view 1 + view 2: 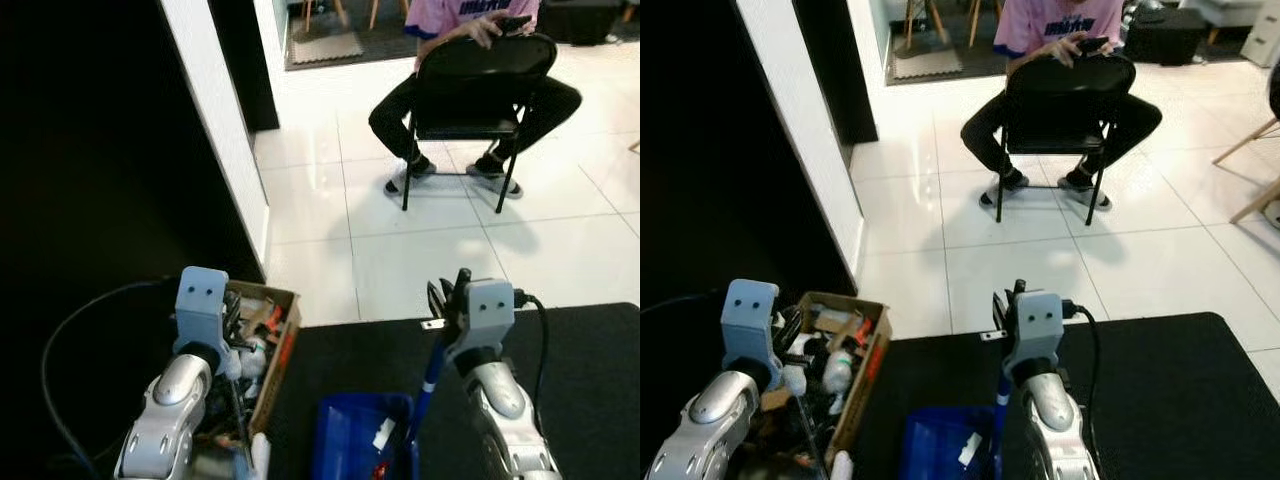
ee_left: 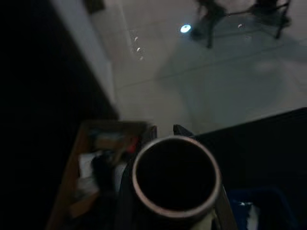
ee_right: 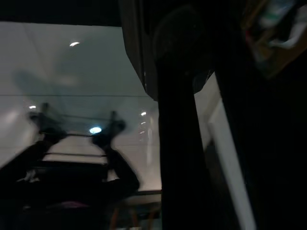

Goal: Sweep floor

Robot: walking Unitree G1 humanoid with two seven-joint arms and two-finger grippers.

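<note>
Right tool [image 1: 446,297] grips a blue handle [image 1: 430,375] above the blue dustpan [image 1: 355,435]; left tool's grip unclear. Next: reach the white floor [image 1: 400,250].

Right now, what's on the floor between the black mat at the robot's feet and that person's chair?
Only bare white tile, seen in the right eye view, between the black mat and the chair.

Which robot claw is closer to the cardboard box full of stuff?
The left claw. It sits right at the cardboard box, over its far-left corner. The right claw is off to the box's right, above the black mat.
</note>
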